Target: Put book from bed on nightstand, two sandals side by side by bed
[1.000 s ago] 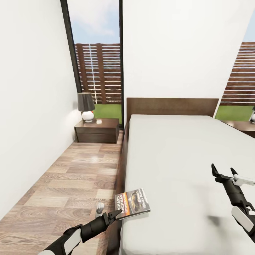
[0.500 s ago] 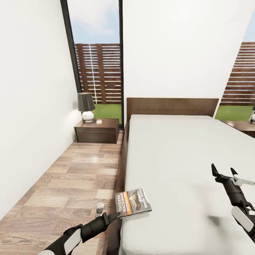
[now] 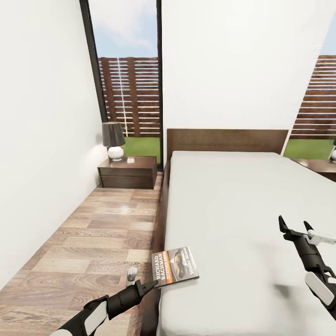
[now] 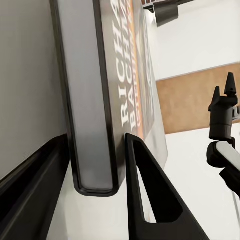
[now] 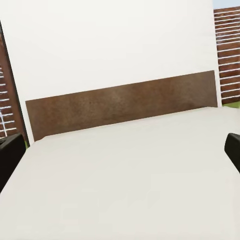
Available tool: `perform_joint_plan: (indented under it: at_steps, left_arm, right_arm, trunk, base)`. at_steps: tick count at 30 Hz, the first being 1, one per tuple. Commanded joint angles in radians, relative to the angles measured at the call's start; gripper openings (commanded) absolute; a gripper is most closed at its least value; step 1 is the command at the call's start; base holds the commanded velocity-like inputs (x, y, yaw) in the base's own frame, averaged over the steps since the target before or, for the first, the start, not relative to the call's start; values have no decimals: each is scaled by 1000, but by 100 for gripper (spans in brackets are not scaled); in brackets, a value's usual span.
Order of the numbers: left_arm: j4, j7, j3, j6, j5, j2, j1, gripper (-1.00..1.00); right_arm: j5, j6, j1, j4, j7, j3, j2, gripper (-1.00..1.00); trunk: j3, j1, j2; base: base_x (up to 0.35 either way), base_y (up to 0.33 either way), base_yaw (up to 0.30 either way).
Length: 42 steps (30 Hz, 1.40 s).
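Gripping the book (image 3: 175, 265) by its page edge, left gripper (image 4: 95, 170) clenched on it at the bed's (image 3: 242, 214) near corner. Right gripper (image 3: 295, 227) spread, nothing in it, over the mattress. Book not yet on the nightstand (image 3: 128, 171). Sandals unseen; that step seems untouched.

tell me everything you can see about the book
The book is a thin paperback with an orange-red striped cover, white lettering reading RICHARD BACHMAN and a greyish picture of a car. It lies at the near left corner of the bed, tilted slightly, one corner at the mattress edge. The left gripper has a finger on each side of its page edge: in the left wrist view the fingers bracket the pale page block, seemingly clamped on it.
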Motion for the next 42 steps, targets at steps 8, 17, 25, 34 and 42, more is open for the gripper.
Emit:
perform_joint_plan:
  at_steps: [8,17,25,34,42]
  left_arm:
    - [0,-2,-7,9,8,0,-1,-100]
    - [-1,-2,-8,8,7,0,-1,-100]
    - [-2,-2,-8,8,7,0,-1,-100]
    - [-2,-3,-8,8,7,0,-1,-100]
    - [-2,-2,-7,8,7,0,-1,-100]
  right_arm:
    - [-11,-4,-1,1,4,7,-1,100]
    - [-11,-4,-1,1,4,7,-1,100]
    - [-11,-4,-1,1,4,7,-1,100]
    - [-11,-4,-1,1,4,7,-1,100]
    - [-11,-4,-1,0,5,7,-1,100]
  trunk:
    - [5,-8,14]
    - [33,-42,77]
    - [59,-73,133]
    - [87,-108,196]
    - [112,-138,252]
  base:
    - [0,0,0]
    - [0,0,0]
    - [0,0,0]
    - [0,0,0]
    - [0,0,0]
